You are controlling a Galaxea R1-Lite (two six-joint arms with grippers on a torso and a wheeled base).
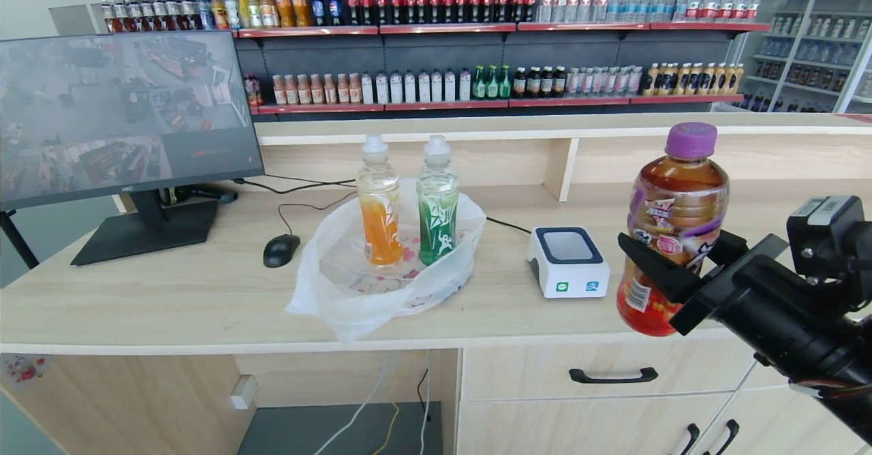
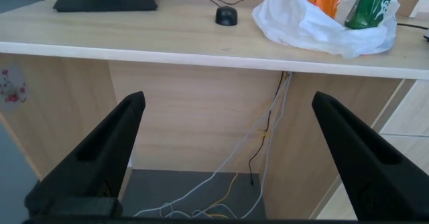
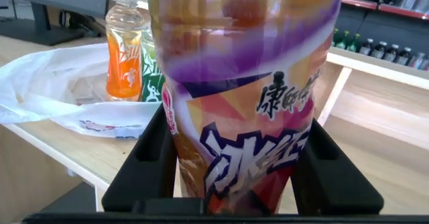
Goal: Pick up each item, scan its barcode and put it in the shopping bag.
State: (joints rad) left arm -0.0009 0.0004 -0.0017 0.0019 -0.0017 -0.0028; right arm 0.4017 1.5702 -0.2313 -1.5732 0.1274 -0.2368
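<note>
My right gripper (image 1: 671, 274) is shut on a purple-capped tea bottle (image 1: 671, 227), held upright in the air just right of the white barcode scanner (image 1: 567, 261). The same tea bottle (image 3: 248, 96) fills the space between the right fingers (image 3: 144, 163). A white shopping bag (image 1: 381, 278) lies open on the counter with an orange bottle (image 1: 379, 203) and a green bottle (image 1: 437, 201) standing in it. My left gripper (image 2: 228, 157) is open and empty, low in front of the counter's underside, below the shopping bag (image 2: 322, 23).
A monitor (image 1: 122, 121) stands on the counter's left with a black mouse (image 1: 281, 249) beside the bag. Cables hang under the counter (image 2: 261, 150). Drawers with black handles (image 1: 613, 375) sit below the scanner. Shelves of drinks (image 1: 477, 46) line the back wall.
</note>
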